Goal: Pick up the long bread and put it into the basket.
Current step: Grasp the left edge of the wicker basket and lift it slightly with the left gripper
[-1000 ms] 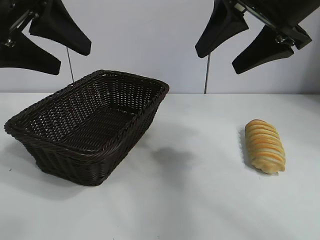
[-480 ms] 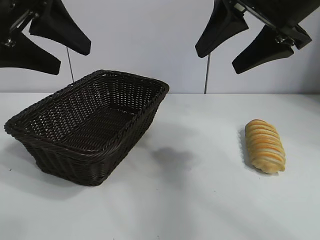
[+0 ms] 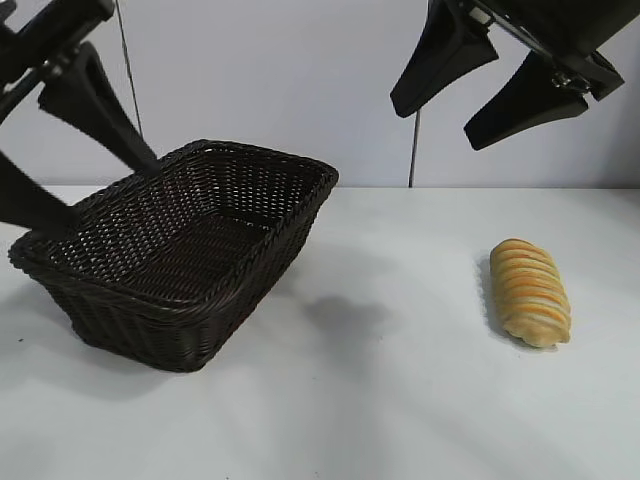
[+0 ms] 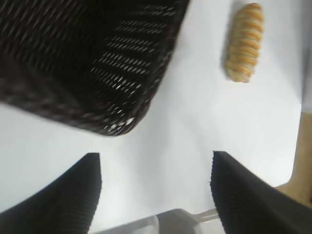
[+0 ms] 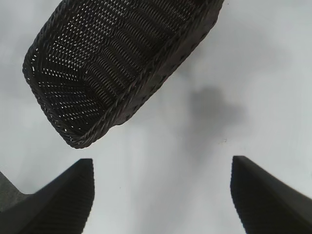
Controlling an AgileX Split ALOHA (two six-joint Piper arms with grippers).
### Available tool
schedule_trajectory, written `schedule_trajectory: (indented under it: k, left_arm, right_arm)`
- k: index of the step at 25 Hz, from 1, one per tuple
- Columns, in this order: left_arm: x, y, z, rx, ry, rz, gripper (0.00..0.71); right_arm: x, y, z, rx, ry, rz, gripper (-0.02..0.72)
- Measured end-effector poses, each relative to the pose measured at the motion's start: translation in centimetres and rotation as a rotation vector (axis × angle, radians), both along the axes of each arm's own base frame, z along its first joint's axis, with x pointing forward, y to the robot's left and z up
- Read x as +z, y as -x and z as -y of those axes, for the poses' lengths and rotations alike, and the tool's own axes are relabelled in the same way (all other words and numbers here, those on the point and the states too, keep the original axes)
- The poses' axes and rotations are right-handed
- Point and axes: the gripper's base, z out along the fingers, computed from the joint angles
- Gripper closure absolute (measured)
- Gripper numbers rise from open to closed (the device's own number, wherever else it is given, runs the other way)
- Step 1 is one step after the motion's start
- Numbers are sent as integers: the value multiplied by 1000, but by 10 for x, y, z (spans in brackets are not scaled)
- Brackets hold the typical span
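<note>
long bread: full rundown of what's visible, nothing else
The long bread is an oblong golden-tan loaf with raised crosswise ridges and orange-brown stripes between them, crust looking baked and intact. It lies flat on the white table, its long axis running away from the exterior camera, well to the right of the basket and apart from it. Nothing touches it but the table; the right gripper is up above it, fingers apart. The left wrist view shows it too.
</note>
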Motion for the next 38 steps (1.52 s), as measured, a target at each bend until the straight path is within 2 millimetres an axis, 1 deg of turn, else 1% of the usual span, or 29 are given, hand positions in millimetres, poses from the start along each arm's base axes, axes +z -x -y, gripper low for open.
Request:
schedule_trajectory:
  k: [3,6,12,16,18,20,24,27,31,36,38]
  left_arm:
    - [0,-2,-1,79,19,-18,238]
    - [0,-3,-1,110,29,-29,238]
    - [1,-3,-2,90,3,-27,238]
    - [17,-10,-2,33,-55,0,238]
    - [25,-13,-2,61,-76,-3,238]
    - [28,-14,-2,95,-119,-10,238]
    - [26,-9,3,194,-213,-42,238]
    - [25,-8,5,275,-263,-33,238]
    - [26,-10,4,358,-258,-28,238]
    - [26,-13,6,372,-235,-5,238]
    - [22,-15,8,372,-228,-24,238]
  right_arm:
    - [0,0,0,0,0,0,145]
    - [0,0,0,0,0,0,145]
    - [0,0,0,1,-1,-2,145]
    - [0,0,0,1,-1,-2,145]
    - [0,0,0,1,-1,-2,145]
    - [0,0,0,1,-1,-2,145]
    - [0,0,0,1,-1,-2,145]
    - [0,0,-1,-1,-11,-6,145]
    - [1,0,-1,-4,-24,-10,145]
    - [1,0,-2,-4,-25,-10,145]
    - [1,1,-2,-4,-25,-11,145]
